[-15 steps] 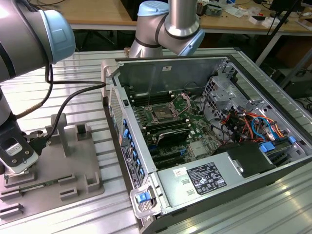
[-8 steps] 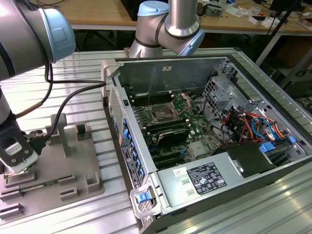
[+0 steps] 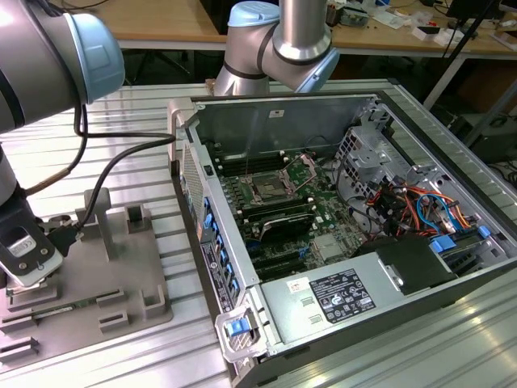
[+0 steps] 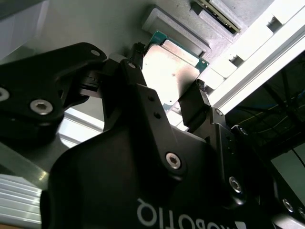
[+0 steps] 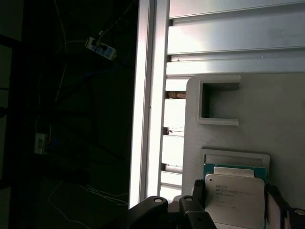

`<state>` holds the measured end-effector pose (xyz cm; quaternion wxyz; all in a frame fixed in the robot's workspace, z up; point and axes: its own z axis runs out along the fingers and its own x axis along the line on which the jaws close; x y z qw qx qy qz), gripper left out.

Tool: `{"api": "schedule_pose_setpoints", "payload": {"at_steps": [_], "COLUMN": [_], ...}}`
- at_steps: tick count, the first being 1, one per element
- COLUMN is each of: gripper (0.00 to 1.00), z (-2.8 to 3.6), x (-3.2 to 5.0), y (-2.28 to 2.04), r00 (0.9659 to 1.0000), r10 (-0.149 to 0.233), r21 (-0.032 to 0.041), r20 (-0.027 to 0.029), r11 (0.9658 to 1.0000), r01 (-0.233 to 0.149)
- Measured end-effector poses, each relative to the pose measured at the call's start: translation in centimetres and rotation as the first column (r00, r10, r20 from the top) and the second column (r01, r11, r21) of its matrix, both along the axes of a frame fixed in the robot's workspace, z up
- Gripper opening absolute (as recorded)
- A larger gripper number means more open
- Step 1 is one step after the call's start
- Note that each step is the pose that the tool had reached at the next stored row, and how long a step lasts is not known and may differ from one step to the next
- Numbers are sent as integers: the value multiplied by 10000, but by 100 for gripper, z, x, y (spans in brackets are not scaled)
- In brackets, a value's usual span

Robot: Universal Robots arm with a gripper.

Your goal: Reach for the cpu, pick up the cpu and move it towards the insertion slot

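Clasping the cpu (image 4: 170, 67), gripper (image 4: 165, 75) narrowed.

Nothing legible but 'ROBOTIQ' on the gripper: faint print lines on the cpu (image 5: 234, 195), a black label (image 3: 342, 293) (power supply cover (image 3: 292, 317))

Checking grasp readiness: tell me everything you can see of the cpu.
The cpu is a flat square chip: a silvery metal top plate, printed, over a thin green rim. It is raised above the grey fixture, held in the gripper's jaws.
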<state>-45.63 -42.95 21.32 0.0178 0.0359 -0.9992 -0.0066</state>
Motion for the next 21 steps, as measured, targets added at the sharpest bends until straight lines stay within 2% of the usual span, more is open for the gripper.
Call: {"api": "schedule_pose_setpoints", "payload": {"at_steps": [21], "gripper": [55], "z": [97], "x": [0], "y": [0], "r00": [10000], "r10": [-1], "r21": [1], "r20": [2], "r11": [10000], "r01": [1]}}
